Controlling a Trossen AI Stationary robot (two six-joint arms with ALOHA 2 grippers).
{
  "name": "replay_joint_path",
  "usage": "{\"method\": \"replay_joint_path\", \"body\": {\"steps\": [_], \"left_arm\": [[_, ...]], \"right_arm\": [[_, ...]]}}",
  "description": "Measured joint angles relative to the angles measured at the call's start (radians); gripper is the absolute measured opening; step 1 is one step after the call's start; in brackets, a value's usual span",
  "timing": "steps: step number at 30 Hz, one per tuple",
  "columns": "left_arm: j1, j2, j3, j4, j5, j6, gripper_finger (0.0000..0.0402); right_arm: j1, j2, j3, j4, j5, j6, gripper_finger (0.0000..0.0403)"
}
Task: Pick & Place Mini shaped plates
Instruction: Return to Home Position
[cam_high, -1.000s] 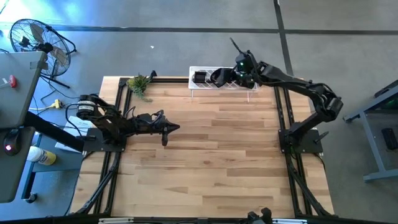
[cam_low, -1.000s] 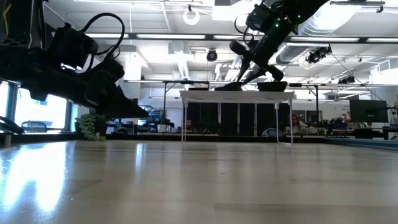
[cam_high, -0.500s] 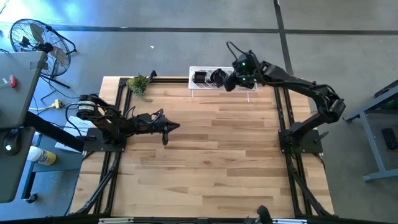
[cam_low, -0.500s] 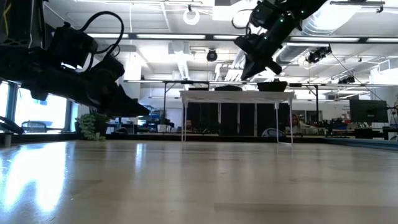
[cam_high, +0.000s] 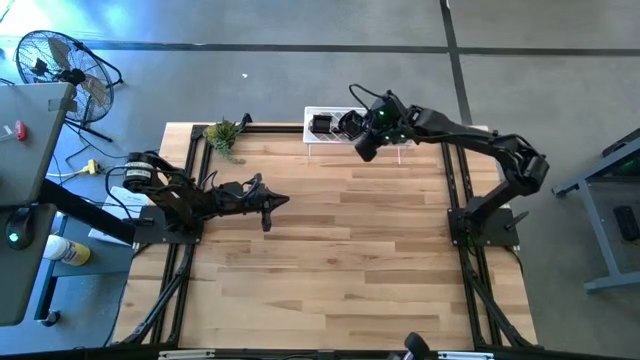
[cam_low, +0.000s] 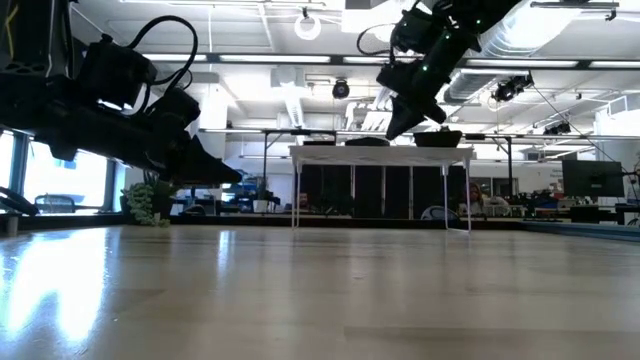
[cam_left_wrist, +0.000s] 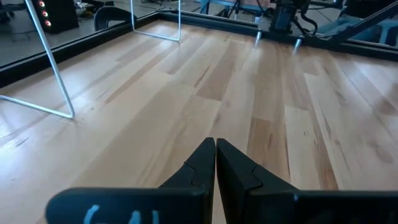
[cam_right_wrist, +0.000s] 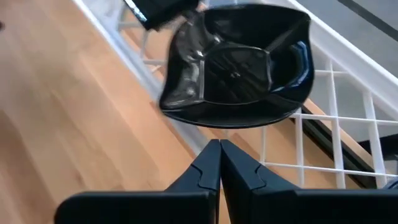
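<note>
Plates (cam_right_wrist: 236, 68) sit apart on the rack (cam_right_wrist: 348, 118); my right gripper (cam_right_wrist: 219, 148) beside it and left gripper (cam_left_wrist: 215, 144) both closed, empty; I judge only homing left

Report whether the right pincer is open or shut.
Shut: right pincer fingers touch, nothing between them; black plates sit apart on the white rack.

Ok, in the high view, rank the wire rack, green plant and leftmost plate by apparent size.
1. wire rack, partly hidden by the right gripper
2. green plant
3. leftmost plate, clearly smallest
</note>
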Motion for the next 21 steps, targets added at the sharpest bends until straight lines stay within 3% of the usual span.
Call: {"method": "replay_joint_path", "body": {"steps": [7,15,18,21], "left_arm": [[0.001,-0.01,0.0,0.001,-0.011,0.0,0.0012],[0.001,-0.079,-0.011,-0.001,0.005,0.026,0.0012],[0.001,-0.126,-0.021,0.0,0.066,0.026,0.0012],[0.001,-0.184,-0.035,0.0,0.118,0.026,0.0012]], "right_arm": [[-0.007,0.008,0.0,0.071,0.027,-0.022,0.0001],[0.027,-0.056,-0.002,0.034,0.068,-0.1,0.0001],[0.078,-0.106,-0.072,0.091,0.036,-0.162,0.0001],[0.145,-0.172,-0.225,0.263,-0.042,-0.198,0.0001]]}}
